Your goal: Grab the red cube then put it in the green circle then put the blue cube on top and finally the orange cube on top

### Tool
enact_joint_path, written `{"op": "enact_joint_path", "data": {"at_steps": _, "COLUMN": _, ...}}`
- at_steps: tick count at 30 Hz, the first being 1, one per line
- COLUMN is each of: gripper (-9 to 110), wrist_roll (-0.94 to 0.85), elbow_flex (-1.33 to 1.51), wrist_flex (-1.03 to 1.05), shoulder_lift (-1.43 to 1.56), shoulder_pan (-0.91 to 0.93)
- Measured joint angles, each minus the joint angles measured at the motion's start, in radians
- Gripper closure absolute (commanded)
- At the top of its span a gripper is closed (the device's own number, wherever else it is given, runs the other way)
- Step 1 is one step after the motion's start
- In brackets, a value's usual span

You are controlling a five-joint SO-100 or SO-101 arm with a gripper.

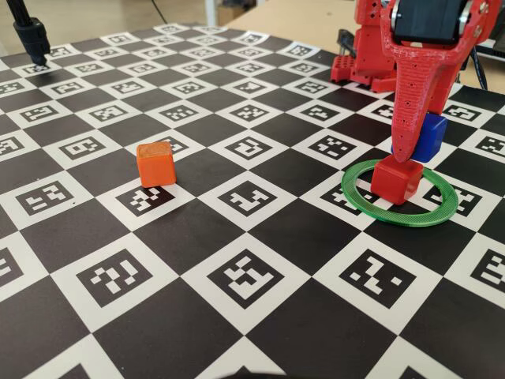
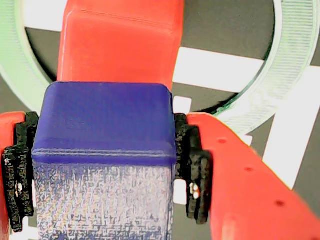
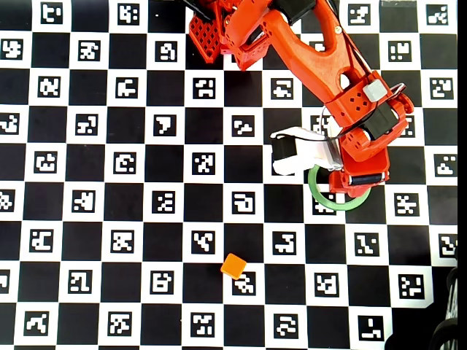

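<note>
The red cube sits inside the green circle on the board. My gripper is shut on the blue cube and holds it just above and behind the red cube, not resting on it. In the wrist view the blue cube fills the gap between my black pads, with the red cube below it and the green circle around that. The orange cube stands alone far to the left; from overhead the orange cube lies well below the green circle.
A black-and-white checkerboard with printed markers covers the table. The arm's red base stands at the back right. A black stand rises at the back left corner. In the overhead view the arm hides the red and blue cubes.
</note>
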Motion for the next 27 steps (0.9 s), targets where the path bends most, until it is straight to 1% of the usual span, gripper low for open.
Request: {"op": "enact_joint_path", "data": {"at_steps": 27, "gripper": 99, "wrist_roll": 0.009, "elbow_flex": 0.009, "wrist_flex": -0.003, "shoulder_lift": 0.0, "shoulder_pan": 0.032}}
